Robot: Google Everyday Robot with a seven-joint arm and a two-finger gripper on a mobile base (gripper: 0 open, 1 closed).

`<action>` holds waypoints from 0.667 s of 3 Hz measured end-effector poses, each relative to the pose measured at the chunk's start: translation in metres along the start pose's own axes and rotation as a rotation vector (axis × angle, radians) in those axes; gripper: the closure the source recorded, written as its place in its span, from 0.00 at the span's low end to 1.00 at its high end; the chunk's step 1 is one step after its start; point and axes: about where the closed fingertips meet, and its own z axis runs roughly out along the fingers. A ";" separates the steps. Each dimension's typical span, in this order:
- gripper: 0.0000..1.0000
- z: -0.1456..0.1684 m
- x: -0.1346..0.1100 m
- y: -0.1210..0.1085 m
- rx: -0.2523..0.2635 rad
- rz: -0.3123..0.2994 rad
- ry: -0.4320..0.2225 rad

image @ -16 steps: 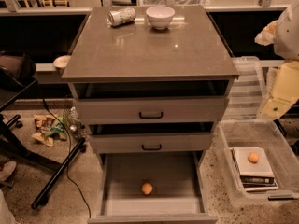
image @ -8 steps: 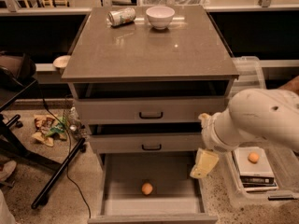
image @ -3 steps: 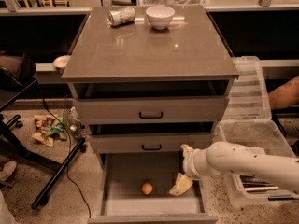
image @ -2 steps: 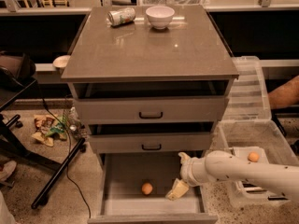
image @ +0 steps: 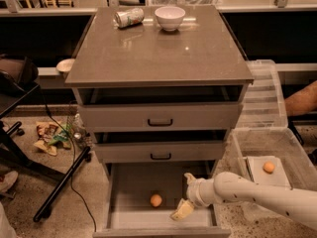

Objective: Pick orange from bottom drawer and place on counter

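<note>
The orange [image: 156, 200] lies on the floor of the pulled-out bottom drawer [image: 129, 217], near its middle. My gripper [image: 182, 195] reaches in from the right on a white arm and hangs low over the drawer floor, just right of the orange and apart from it. It is open and empty, with one cream finger [image: 182, 210] nearer the drawer front and the other further back. The counter [image: 163, 58] is the grey-brown cabinet top above.
A white bowl [image: 170, 18] and a tipped can [image: 129, 17] sit at the counter's back. A second orange [image: 268, 167] lies on a box in a clear bin [image: 277, 148] to the right. Black stand legs [image: 59, 182] and litter are on the floor at left.
My arm swung down from the upper right into the bottom drawer, and the gripper has moved left toward the orange. The orange has not moved.
</note>
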 end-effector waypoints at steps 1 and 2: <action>0.00 0.000 0.000 0.000 0.000 0.000 0.000; 0.00 0.015 0.005 -0.003 -0.002 0.023 -0.004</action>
